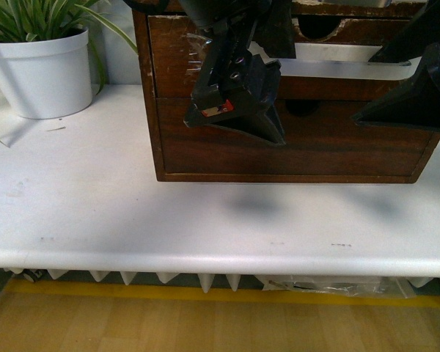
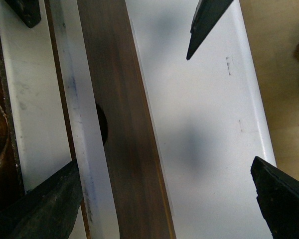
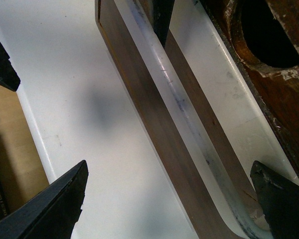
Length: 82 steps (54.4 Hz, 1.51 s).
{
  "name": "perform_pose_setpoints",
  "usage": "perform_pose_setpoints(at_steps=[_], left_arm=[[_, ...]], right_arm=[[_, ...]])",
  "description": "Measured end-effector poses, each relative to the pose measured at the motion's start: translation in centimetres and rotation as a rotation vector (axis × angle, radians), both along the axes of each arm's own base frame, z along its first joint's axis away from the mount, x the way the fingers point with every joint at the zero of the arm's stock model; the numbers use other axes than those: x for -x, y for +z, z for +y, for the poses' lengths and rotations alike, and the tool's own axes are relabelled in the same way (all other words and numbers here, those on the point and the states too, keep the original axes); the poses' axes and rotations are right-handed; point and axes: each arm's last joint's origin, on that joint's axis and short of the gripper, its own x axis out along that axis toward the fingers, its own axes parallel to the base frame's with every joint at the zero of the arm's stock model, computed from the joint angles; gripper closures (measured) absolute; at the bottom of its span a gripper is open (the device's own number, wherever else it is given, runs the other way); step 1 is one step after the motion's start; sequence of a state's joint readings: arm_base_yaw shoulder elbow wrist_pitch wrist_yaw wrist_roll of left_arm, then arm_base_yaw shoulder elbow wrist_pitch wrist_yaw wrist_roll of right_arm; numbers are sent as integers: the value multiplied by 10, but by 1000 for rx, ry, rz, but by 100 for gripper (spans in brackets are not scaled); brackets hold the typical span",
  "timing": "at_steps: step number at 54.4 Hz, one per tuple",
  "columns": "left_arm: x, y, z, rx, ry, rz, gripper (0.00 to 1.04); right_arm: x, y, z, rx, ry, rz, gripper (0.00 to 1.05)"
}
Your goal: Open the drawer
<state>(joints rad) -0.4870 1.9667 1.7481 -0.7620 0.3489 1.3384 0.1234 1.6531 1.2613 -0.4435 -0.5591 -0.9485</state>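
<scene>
**A robot test bench in a laboratory, dressed with a few household props.**
A plain white counter (image 1: 95, 220) carries only a potted plant (image 1: 48, 73) in a white pot and a small dark wooden chest (image 1: 293, 158), a staged and sparse arrangement rather than a lived-in room. The upper drawer (image 1: 172, 73) is scuffed and has a white bar handle (image 1: 337, 62) taped on, which marks it as a test piece. A yellow line (image 1: 205, 295) runs along the wooden floor (image 1: 205, 326) at the counter's foot, like a marked work zone. The left claw (image 2: 164, 199) and right claw (image 3: 167, 204), both black with fingers spread, hang over the chest.
</scene>
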Motion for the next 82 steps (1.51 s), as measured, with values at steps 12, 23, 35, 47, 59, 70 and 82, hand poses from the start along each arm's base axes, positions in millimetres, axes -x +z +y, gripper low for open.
perform_pose_setpoints(at_steps=[12, 23, 35, 47, 59, 70, 82], left_arm=[[3, 3, 10, -79, -24, 34, 6], [2, 2, 14, -137, -18, 10, 6], [-1, 0, 14, -125, -9, -15, 6], [0, -3, 14, -124, -15, -24, 6], [4, -3, 16, -135, -27, 7, 6], [9, -5, 18, -139, -41, 61, 6], [19, -3, 20, -140, -61, 86, 6]], right_arm=[[1, -1, 3, 7, 15, 9, 9], [0, -1, 4, 11, 15, -3, 9], [-1, -4, 11, 60, 24, -29, 9], [-2, -8, 18, 92, 55, -45, 9], [1, -11, 20, 130, 89, -18, 9], [6, -9, 21, 120, 118, 36, 9], [15, -6, 22, 112, 147, 63, 9]])
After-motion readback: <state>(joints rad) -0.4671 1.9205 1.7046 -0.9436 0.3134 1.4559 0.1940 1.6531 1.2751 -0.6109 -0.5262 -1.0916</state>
